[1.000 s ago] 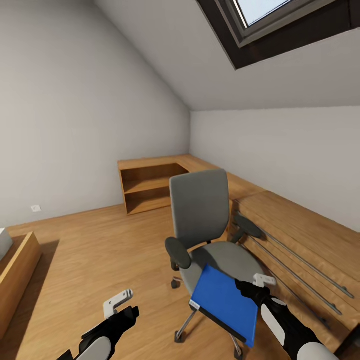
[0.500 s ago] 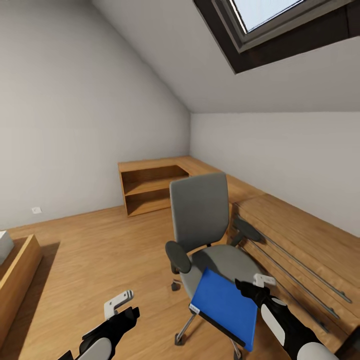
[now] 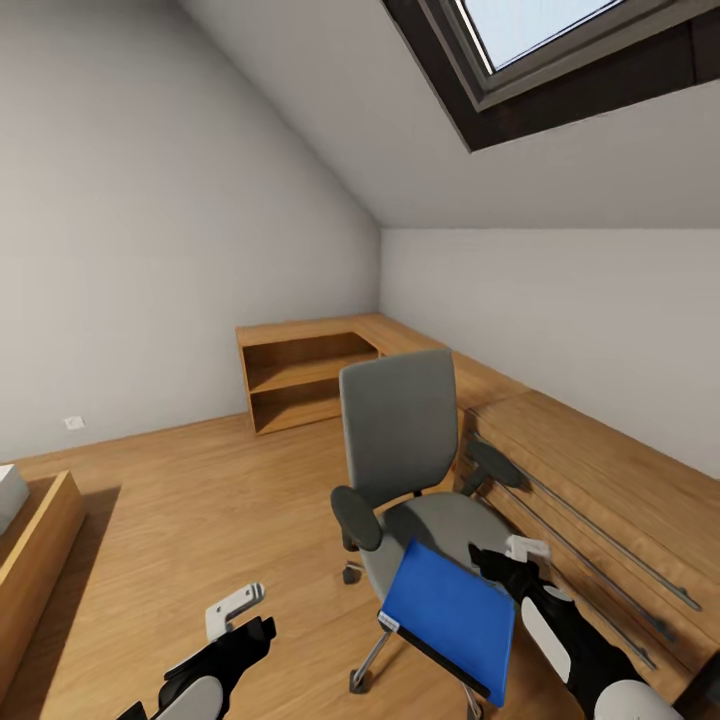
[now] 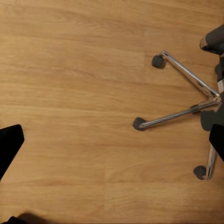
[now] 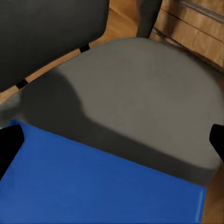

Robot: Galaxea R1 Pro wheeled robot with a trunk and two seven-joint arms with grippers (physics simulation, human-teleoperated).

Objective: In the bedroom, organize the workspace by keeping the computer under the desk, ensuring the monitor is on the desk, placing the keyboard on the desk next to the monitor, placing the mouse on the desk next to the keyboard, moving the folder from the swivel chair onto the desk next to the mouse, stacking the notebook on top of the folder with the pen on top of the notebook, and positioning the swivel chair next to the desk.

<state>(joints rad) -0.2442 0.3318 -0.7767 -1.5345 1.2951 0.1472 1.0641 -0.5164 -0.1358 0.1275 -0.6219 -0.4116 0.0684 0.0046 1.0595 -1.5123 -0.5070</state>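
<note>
while the left fingers (image 3: pixel 240 607) gape empty, the right fingers (image 3: pixel 503 558) stand open above the folder (image 3: pixel 450 616)

The head camera looks forward and down at the swivel chair (image 3: pixel 415 470); both wrist cameras look down closely (left: floor (image 4: pixel 70 93); right: seat).

the swivel chair (image 4: pixel 186 100) shows its chrome star base on the light wood floor (image 4: pixel 74 93), three spokes ending in dark castors resting on the boards. two black fingertips (image 4: pixel 9 147) stand wide apart at opposite edges.
</note>
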